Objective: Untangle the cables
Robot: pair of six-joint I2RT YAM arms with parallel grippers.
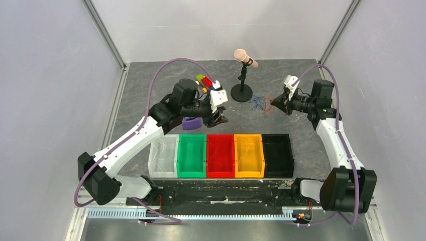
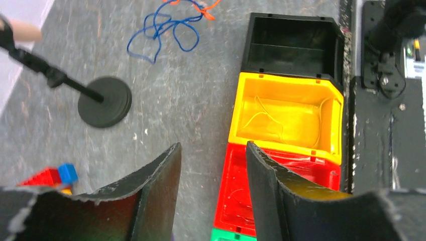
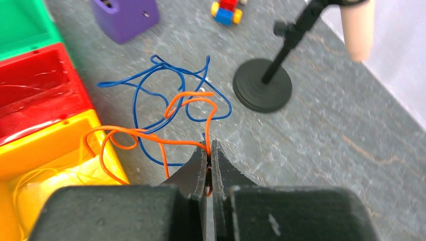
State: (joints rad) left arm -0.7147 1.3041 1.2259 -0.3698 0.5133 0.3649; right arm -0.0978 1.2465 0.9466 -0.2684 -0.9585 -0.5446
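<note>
- Right gripper point(image 3: 209, 146) jaws pinched shut on thin orange wire point(image 3: 150, 136); ahead of them it crosses thin blue wire point(image 3: 163, 64), unseparated.
- Left gripper point(image 2: 212, 150) jaws apart, empty.
- Yellow plastic bin point(image 2: 284, 78) holds a pale strand point(image 2: 264, 113): probably late stage.
</note>
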